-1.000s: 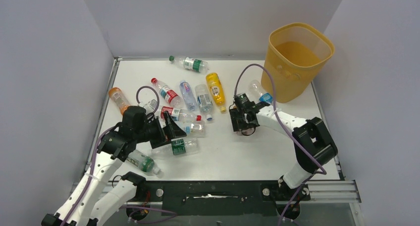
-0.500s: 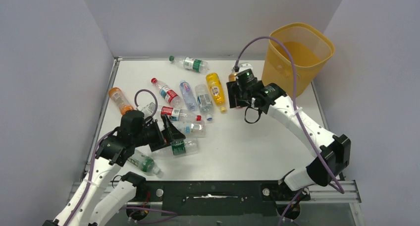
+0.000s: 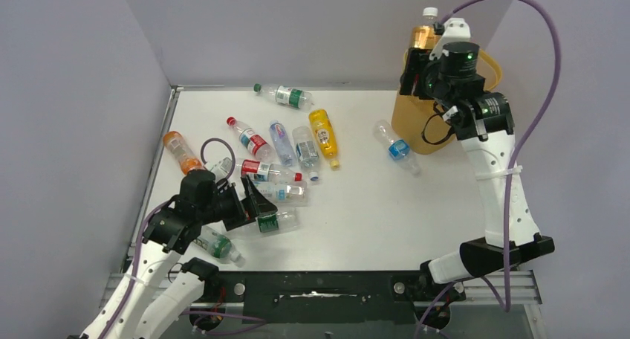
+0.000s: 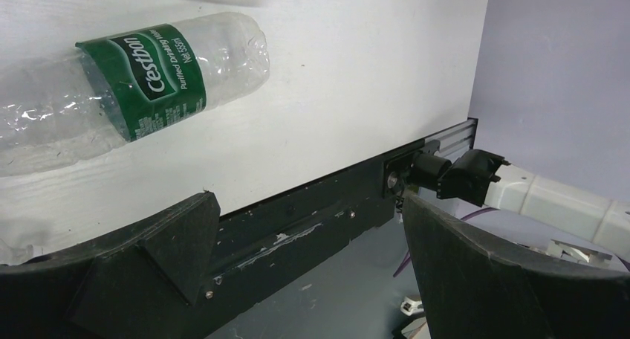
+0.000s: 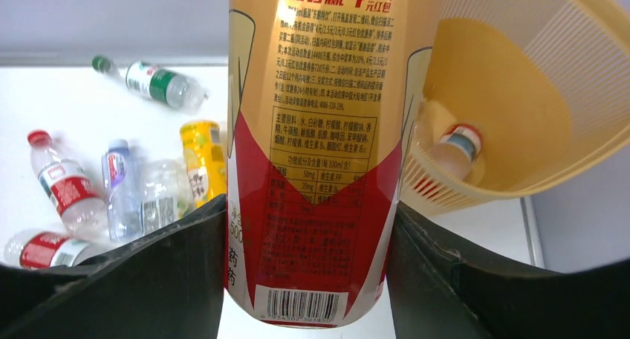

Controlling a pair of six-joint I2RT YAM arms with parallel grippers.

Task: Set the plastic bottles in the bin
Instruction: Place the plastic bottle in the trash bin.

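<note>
The right gripper (image 5: 310,235) clamps an upright orange plastic bottle with a red-and-gold label (image 5: 319,94), held high at the rim of the translucent yellow ribbed bin (image 5: 520,79) just beyond it. Delivery step: next, carry over the opening and release. The left gripper (image 4: 308,205) gapes beside a green-labelled clear bottle (image 4: 141,79).
</note>
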